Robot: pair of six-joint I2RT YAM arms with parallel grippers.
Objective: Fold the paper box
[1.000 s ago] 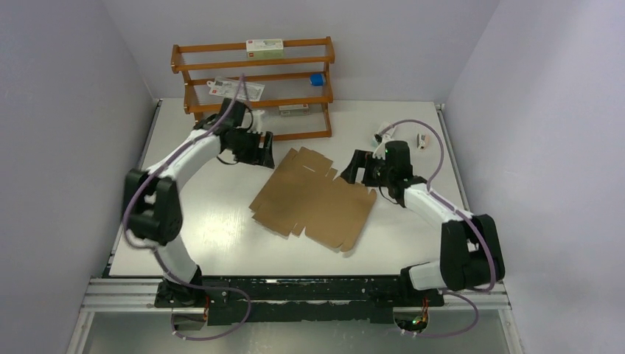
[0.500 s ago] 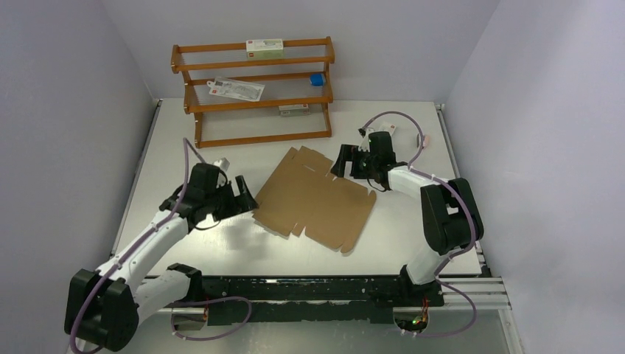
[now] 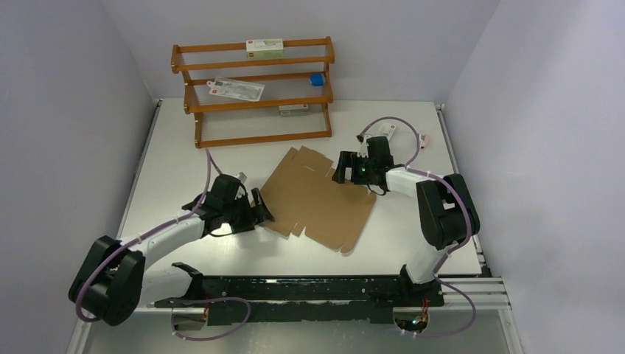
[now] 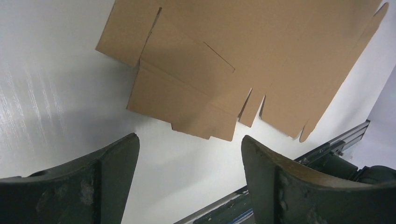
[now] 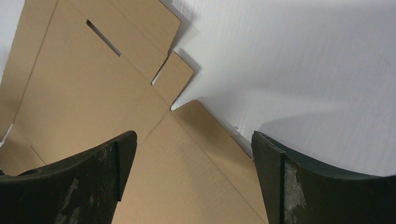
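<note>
A: Where's the paper box (image 3: 313,199)?
B: It's laid flat, unfolded, mid table (image 3: 191,147), btwn both arms. L gripper (image 3: 262,209) is spread wide by the near-left edge; R gripper (image 3: 339,169) is spread wide over the far-right corner. Nothing is held.
A: What can go wrong?
B: Sheet could get slid away if a flap is lifted w/ nothing pinning it.
A: Which way is it turned?
B: Slantwise; long axis prob. far-left to near-right.
</note>
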